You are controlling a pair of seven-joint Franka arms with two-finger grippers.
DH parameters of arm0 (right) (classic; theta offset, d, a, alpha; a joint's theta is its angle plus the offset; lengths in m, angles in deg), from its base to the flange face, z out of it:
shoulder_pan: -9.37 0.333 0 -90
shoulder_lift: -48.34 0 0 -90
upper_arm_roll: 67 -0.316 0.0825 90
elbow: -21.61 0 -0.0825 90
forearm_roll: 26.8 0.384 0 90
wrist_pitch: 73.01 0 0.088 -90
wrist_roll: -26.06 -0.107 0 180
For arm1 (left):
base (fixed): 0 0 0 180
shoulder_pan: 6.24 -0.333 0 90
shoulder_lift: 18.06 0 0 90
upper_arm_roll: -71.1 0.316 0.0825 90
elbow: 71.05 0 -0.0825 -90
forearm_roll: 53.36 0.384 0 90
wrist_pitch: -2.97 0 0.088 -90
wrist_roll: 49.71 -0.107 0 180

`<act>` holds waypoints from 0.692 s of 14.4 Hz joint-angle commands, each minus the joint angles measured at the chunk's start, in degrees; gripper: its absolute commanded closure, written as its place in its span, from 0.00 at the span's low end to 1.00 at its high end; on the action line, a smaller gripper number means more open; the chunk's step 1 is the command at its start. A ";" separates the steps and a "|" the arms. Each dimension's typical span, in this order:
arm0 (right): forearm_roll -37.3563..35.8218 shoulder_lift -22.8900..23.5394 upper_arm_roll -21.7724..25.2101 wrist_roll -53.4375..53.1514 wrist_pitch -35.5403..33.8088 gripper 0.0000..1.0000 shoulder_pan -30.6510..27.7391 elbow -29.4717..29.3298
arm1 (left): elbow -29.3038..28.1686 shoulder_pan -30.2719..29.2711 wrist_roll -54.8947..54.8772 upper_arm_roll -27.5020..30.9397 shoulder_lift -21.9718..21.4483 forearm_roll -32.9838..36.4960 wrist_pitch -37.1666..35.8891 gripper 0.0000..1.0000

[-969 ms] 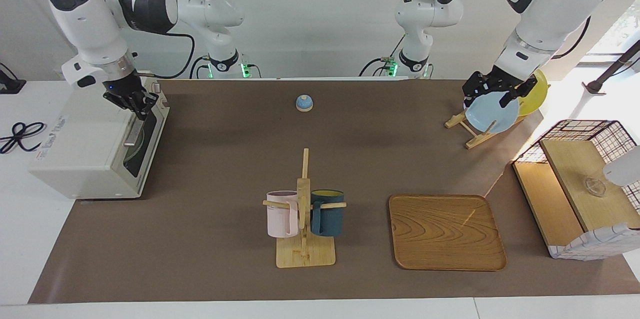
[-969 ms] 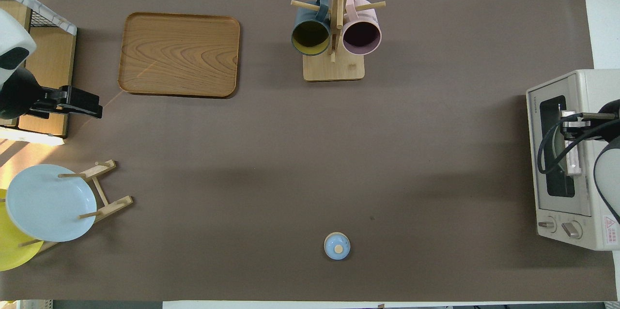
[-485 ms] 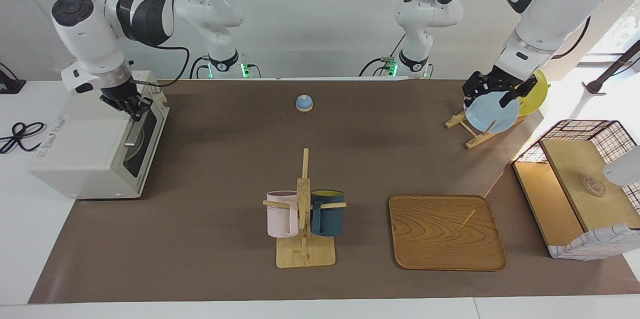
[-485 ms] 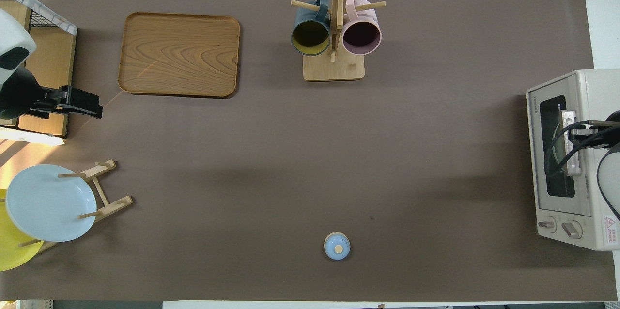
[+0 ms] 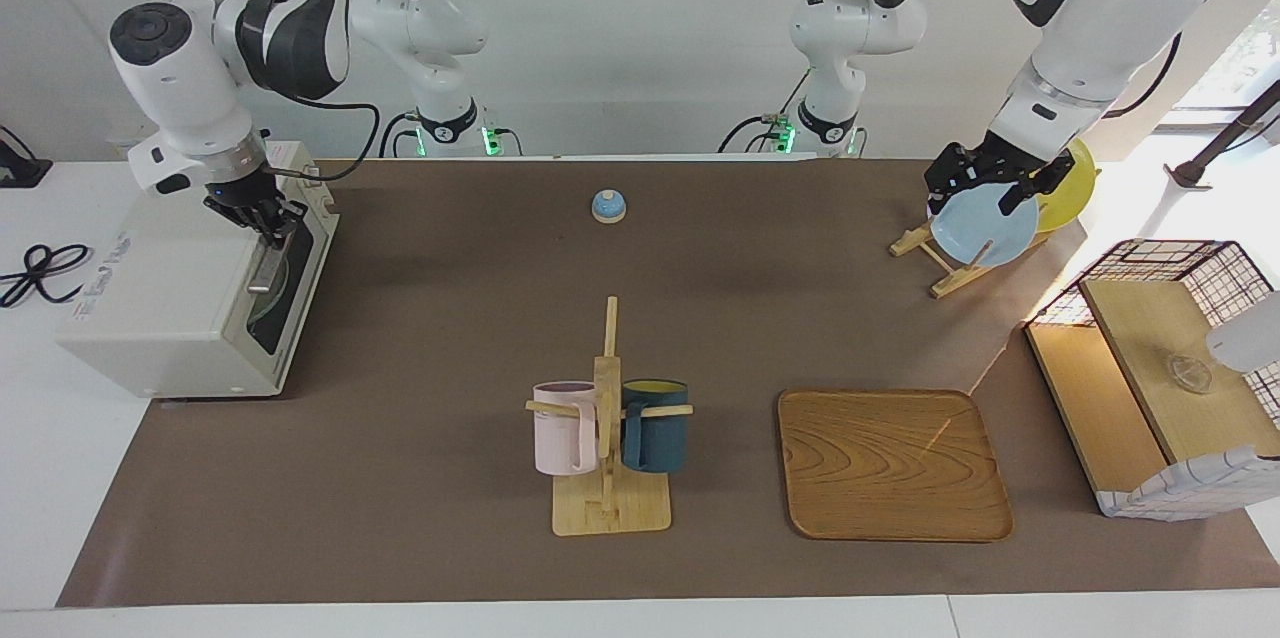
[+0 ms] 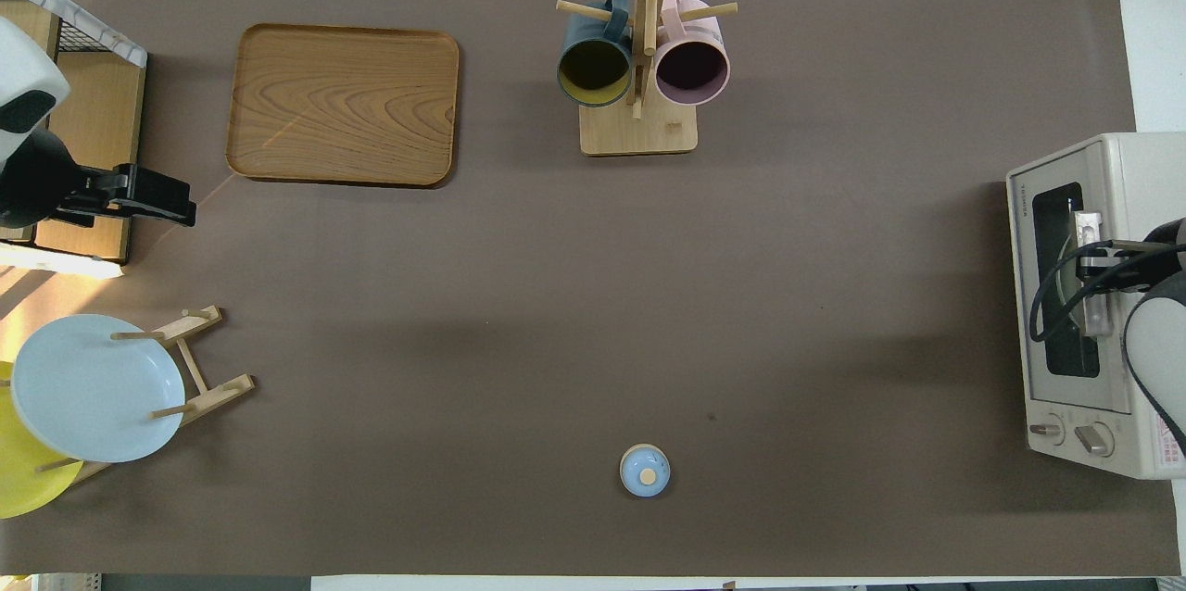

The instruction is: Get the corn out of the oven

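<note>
Inside, presumably, sat the corn, though I could not see it through the dark glass; the oven (image 5: 190, 288) stood at the right arm's end of the table with its door shut. My right gripper (image 5: 268, 230) was at the top of the oven's front, fingers closed together right at the metal bar handle (image 5: 266, 263); whether they pinched the bar itself I could not tell. Well apart from those fingers, toward the table's middle, sat a small blue lidded pot (image 5: 608, 206), and farther from the robots the wooden mug rack (image 5: 608, 438) with a pink mug (image 5: 563, 428) and a dark blue mug (image 5: 655, 426). My left gripper (image 5: 985, 186) waited with its fingers spread wide high above the table, between the tray and the blue plate (image 5: 985, 228) on the plate stand (image 5: 935, 258), a yellow plate (image 5: 1070, 190) beside it. The wooden tray (image 5: 893, 464) and wire basket (image 5: 1165, 368) lay well clear of my right gripper.
</note>
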 commanded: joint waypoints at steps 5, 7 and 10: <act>-0.14 1.06 -0.89 -2.29 3.58 1.00 -0.21 3.02 | -0.51 -0.36 0.01 -0.26 -1.07 1.08 -0.58 0.00; -0.05 1.41 -0.98 -3.44 6.05 1.00 0.40 4.43 | -0.60 -0.36 0.01 -0.26 -1.07 1.08 -0.58 0.00; 2.05 2.55 -0.98 -4.15 7.11 1.00 1.46 4.52 | -0.51 -0.36 0.01 -0.26 -1.07 1.08 -0.49 0.00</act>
